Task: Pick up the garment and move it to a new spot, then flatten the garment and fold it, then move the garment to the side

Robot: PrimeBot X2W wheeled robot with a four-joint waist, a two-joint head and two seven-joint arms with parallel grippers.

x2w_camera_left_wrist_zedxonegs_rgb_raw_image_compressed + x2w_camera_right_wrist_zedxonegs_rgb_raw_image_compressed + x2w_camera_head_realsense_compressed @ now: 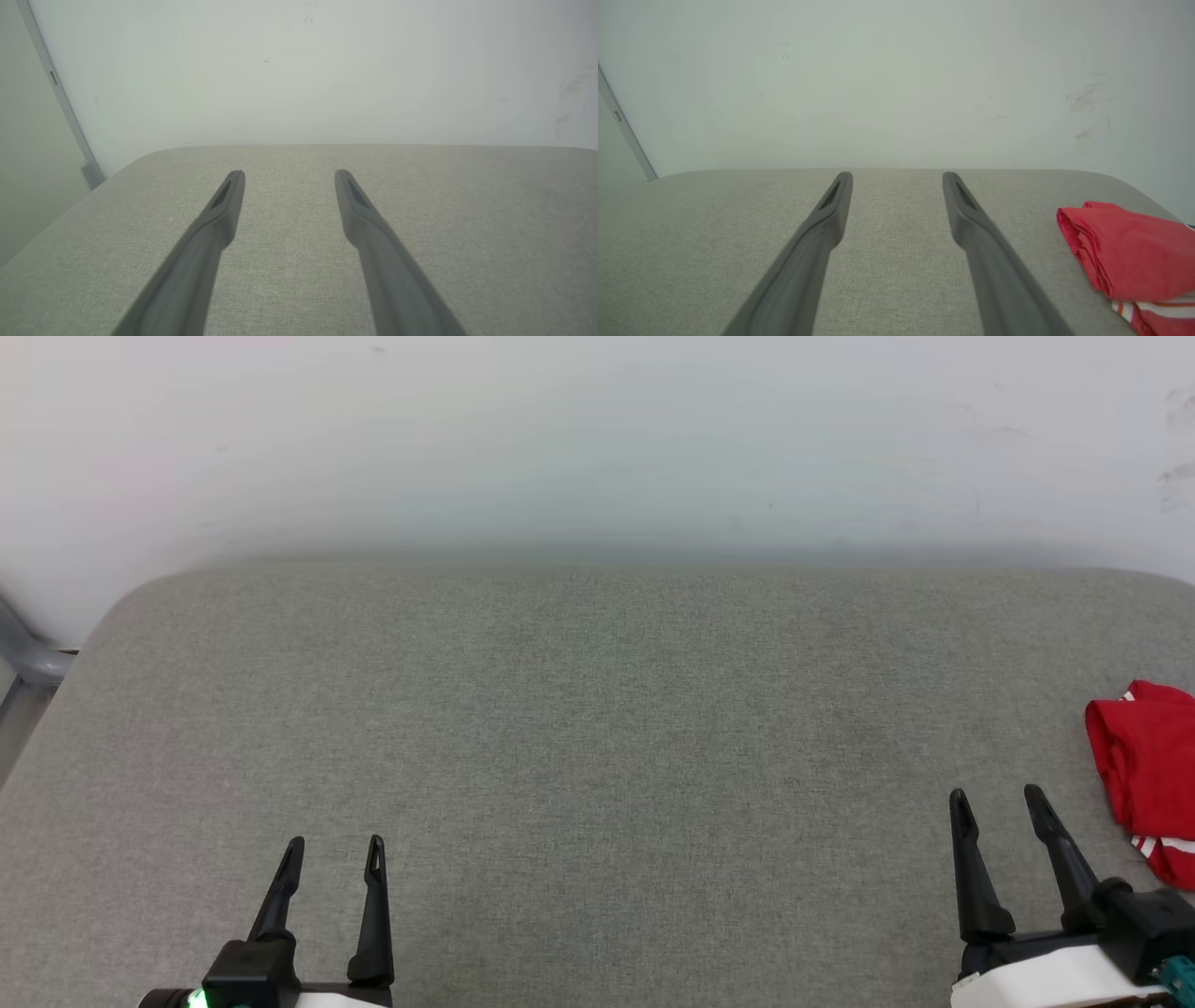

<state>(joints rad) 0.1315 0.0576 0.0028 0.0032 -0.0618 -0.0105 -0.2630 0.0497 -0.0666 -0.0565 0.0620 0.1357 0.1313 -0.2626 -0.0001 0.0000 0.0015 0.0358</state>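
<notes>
- You are looking at your left pincer [334, 845] hanging over the near left part of the grey fabric-covered table [597, 709], its two dark fingers standing wide apart and gripping nothing.
- Your right pincer [997, 795] is hovering over the near right part of the table, its fingers likewise spread and carrying nothing.
- The garment [1144, 765] is lying in a compact red bundle at the far right of the table, just beside your right pincer on its outer side and apart from it.
- In the right wrist view the garment [1134, 252] is sitting right of the fingers, showing red-and-white striped trim at its near end.
- Your left pincer is sitting well apart from the garment, with your right pincer coming between them.
</notes>
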